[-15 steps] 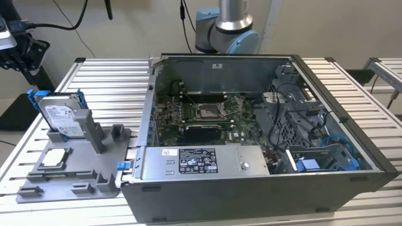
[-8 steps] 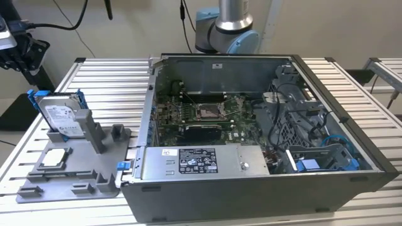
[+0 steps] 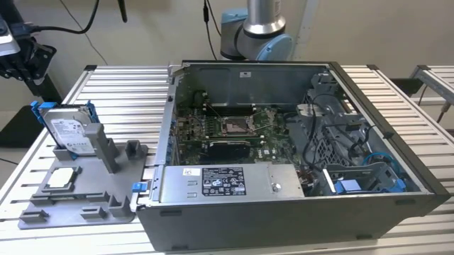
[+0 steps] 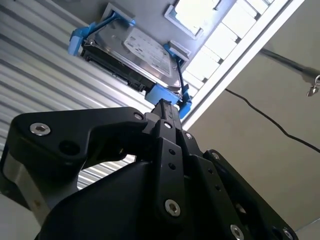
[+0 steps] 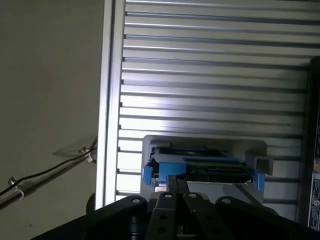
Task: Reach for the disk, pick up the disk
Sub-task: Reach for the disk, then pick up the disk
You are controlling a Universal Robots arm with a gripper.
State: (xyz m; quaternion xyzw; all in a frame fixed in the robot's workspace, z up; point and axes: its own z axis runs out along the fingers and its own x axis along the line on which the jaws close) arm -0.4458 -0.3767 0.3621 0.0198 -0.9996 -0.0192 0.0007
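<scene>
The gripper [image 5: 176, 179] hung at the exterior view's far left edge, above the slatted aluminium table [image 3: 127, 90]. In both wrist views its jaws were drawn together with nothing between them. The disk stood on edge, leaning slightly, in a slot of the grey fixture [image 3: 78, 210] on the table's left part. Its white label faced outward and blue rails framed its sides. A small silver chip [image 3: 62, 178] lay flat in the fixture, nearer the camera. To the right of the fixture, the open computer case [image 3: 397, 159] exposed the motherboard [image 3: 227, 133], the power supply [image 3: 227, 183] and, further right, a blue bracket [image 3: 352, 187]
</scene>
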